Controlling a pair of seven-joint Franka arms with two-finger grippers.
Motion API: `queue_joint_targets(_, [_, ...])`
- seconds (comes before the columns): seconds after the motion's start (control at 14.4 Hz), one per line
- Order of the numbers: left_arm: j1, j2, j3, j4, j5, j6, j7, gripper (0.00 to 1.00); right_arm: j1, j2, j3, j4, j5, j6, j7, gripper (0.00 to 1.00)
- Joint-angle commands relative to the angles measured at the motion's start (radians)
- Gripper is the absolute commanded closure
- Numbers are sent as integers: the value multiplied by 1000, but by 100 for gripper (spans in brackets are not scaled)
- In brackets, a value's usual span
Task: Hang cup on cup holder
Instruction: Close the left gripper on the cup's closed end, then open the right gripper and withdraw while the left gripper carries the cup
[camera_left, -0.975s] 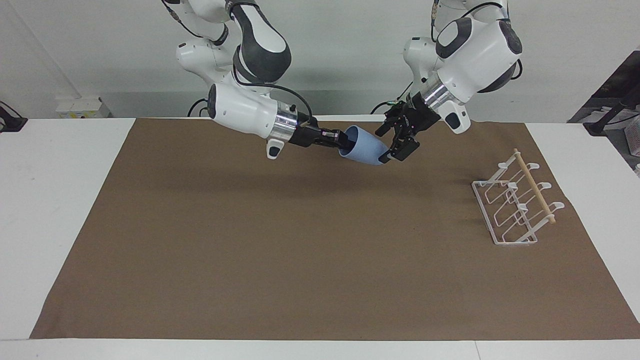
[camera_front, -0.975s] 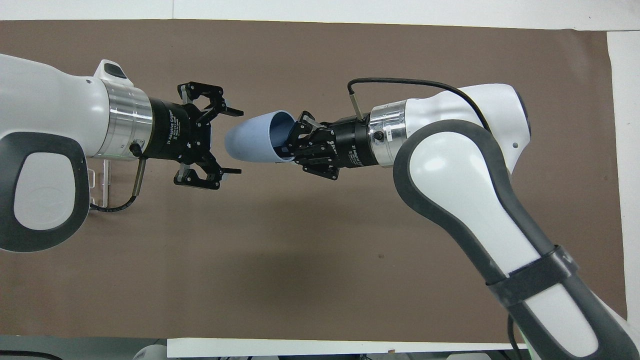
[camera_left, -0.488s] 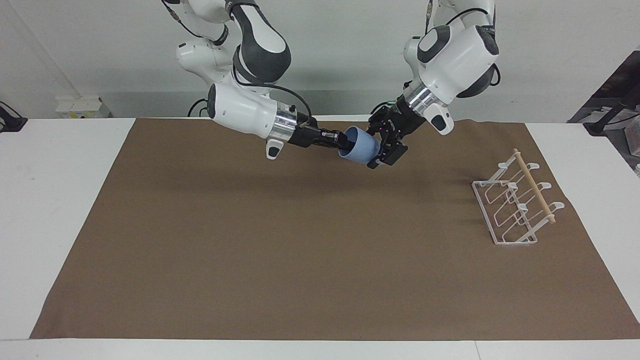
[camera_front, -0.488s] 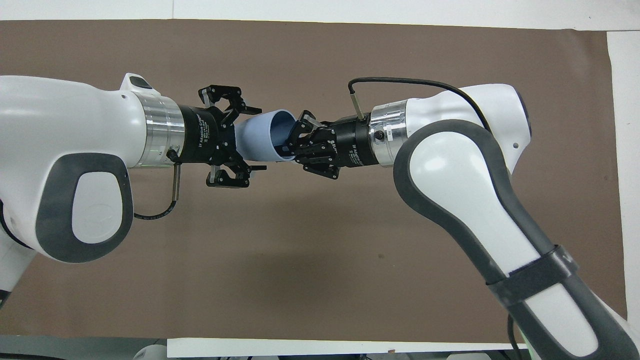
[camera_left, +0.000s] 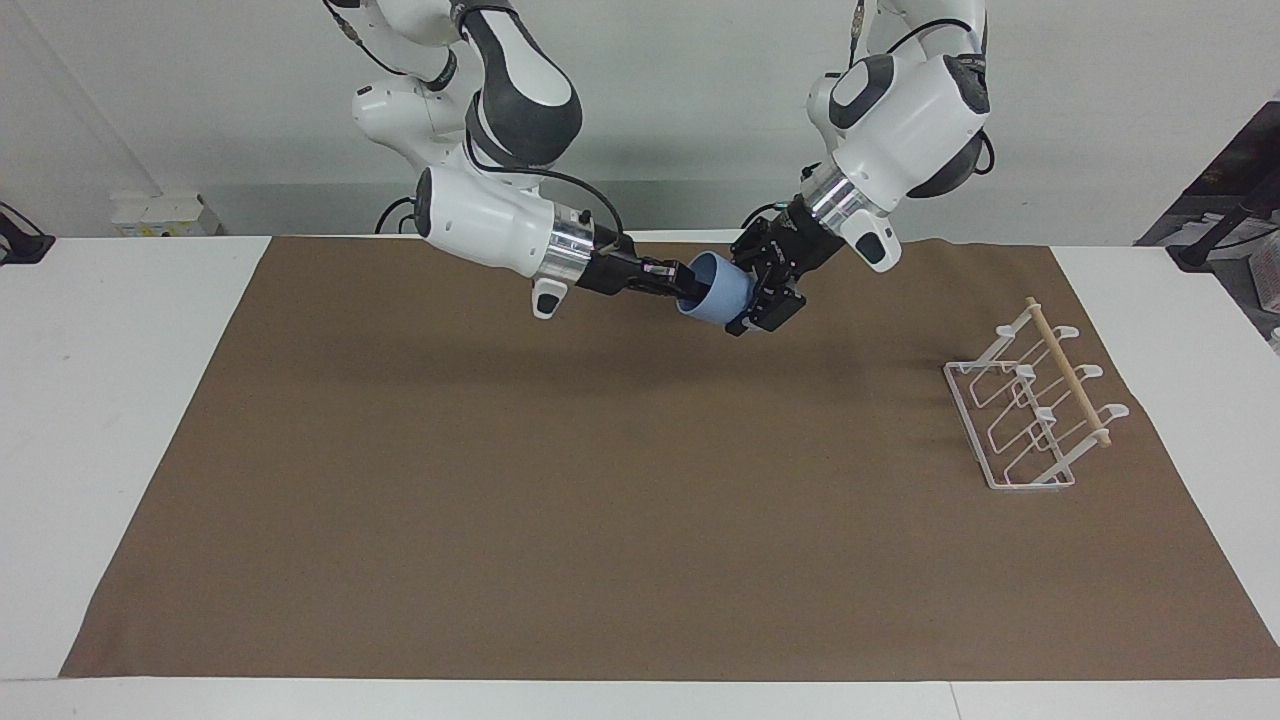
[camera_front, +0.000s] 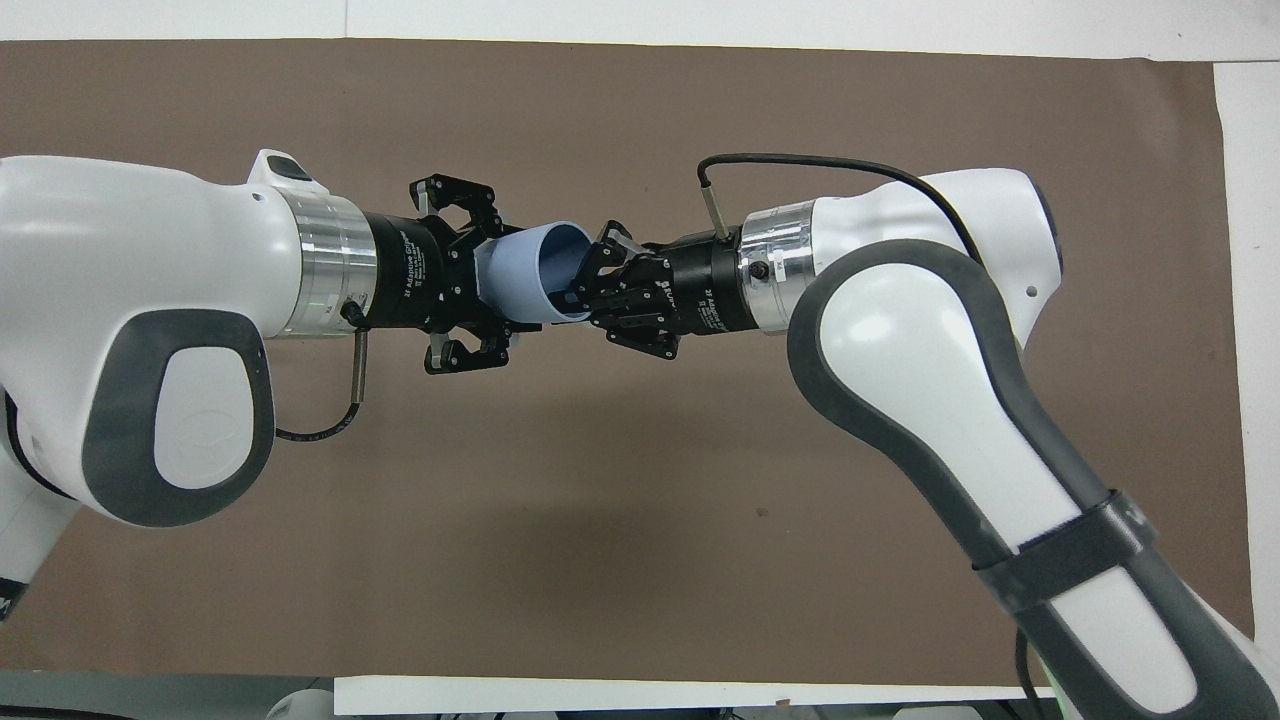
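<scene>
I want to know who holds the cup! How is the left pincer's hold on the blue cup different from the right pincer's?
The right pincer grips the cup at its open rim, one finger inside the mouth; the left pincer closes around its closed bottom end. The right pincer comes from the right arm's end of the table, the left pincer from the cup holder's end. The right one is shut on the cup and the left one is still closing, up in the air over the brown mat.
</scene>
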Motion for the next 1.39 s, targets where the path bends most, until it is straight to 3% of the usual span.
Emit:
queue_joint_targets(0.0, [-15,-3,10,1,-12,3,-2,70,0,-11,2,-10,18,13,-3,99])
queue_joint_targets(0.14, [-15,0,10,8,-12,2,-9,70,0,-11,2,-8,18,13,-3,97])
queue_joint_targets(0.21, [-15,0,10,8,-12,2,-10,70,0,-11,2,-8,18,13,-3,83])
queue_joint_targets(0.35, [-14,0,12,8,-10,2,-12,70,1,-11,0,-4,14,16,-4,1])
queue_joint_targets(0.63, [2,0,20,25,28,-61,-13,70,-49,-22,-9,12,-27,13,-21,0])
queue_joint_targets(1.04, [83,10,23,77,462,-303,-28,70,-167,-89,-9,25,-357,1,-21,0])
queue_joint_targets(1.32, [164,10,23,77,830,-336,-24,70,-225,-88,-9,44,-652,10,-108,0])
